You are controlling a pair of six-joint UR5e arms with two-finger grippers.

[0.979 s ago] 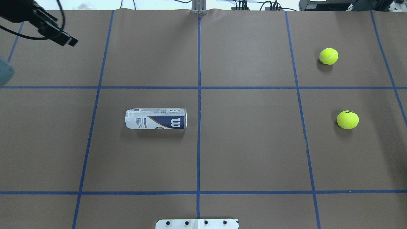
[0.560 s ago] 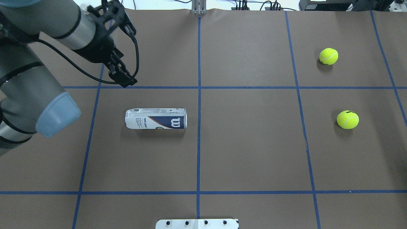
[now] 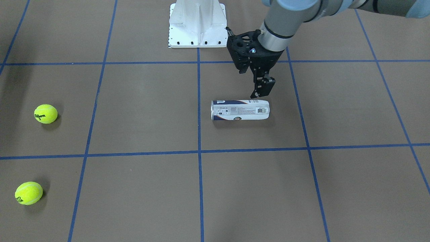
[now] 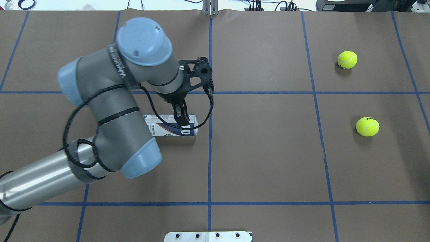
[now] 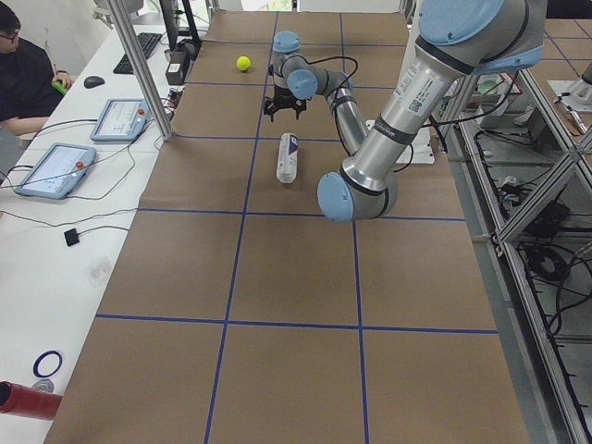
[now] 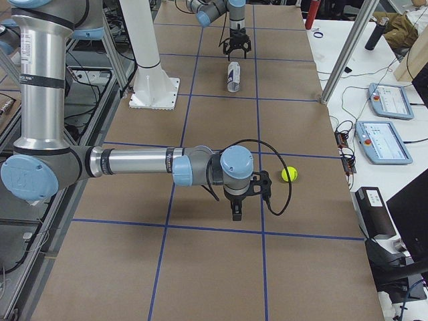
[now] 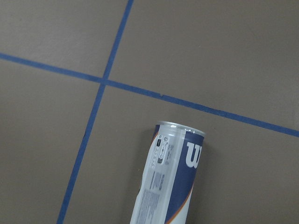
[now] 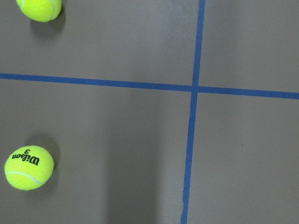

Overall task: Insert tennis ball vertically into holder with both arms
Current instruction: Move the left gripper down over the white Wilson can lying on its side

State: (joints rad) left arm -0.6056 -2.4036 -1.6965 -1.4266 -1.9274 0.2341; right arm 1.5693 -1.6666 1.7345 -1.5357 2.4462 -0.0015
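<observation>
The holder point(image 4: 169, 130) lies on its side left of the table's centre line, its "W" end towards that line. It also shows in the front view as the holder point(image 3: 240, 109) and in the left wrist view as the holder point(image 7: 170, 182). My left gripper point(image 4: 182, 120) hangs open just above it, fingers down, touching nothing; the front view shows this gripper point(image 3: 261, 90) raised over the holder. Two tennis balls point(image 4: 347, 59) point(image 4: 367, 126) rest at the far right. My right gripper point(image 6: 236, 212) shows only in the exterior right view, near a ball point(image 6: 289, 174); I cannot tell its state.
The white pedestal base point(image 3: 197, 25) stands at the robot's edge of the table. Blue tape lines point(image 4: 210, 92) mark a grid on the brown table cover. A person point(image 5: 23, 69) sits at a side desk with tablets point(image 5: 55, 169).
My left arm has swung in from the far left corner until its gripper is over the holder. The holder and both balls have not moved.
</observation>
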